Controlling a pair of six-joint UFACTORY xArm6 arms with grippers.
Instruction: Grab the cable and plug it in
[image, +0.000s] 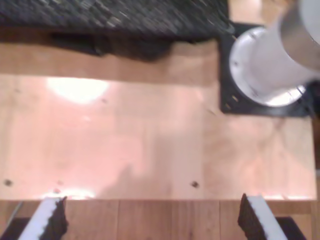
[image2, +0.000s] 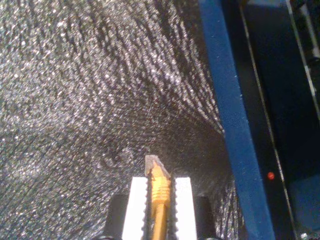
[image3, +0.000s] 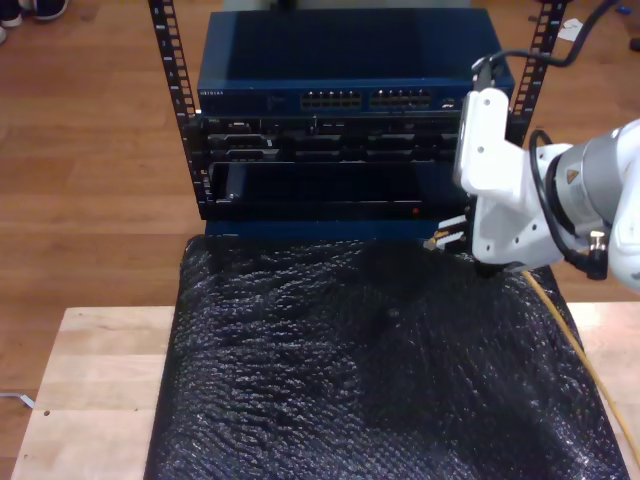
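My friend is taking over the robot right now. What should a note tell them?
My second gripper is shut on the cable, its clear plug poking out past the fingers, above the black bubble wrap in front of the blue rack unit.
My first gripper is open and holds nothing, over the wooden table.
Done: cable grabbed.
Left: carry the plug to a port and push it in.

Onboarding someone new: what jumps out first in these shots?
My second claw pinching the yellow-orange cable, clear plug forward, over the glittery black mat. Behind the mat stands the blue network rack, ports along its top unit. My first claw hangs open over bare wood.
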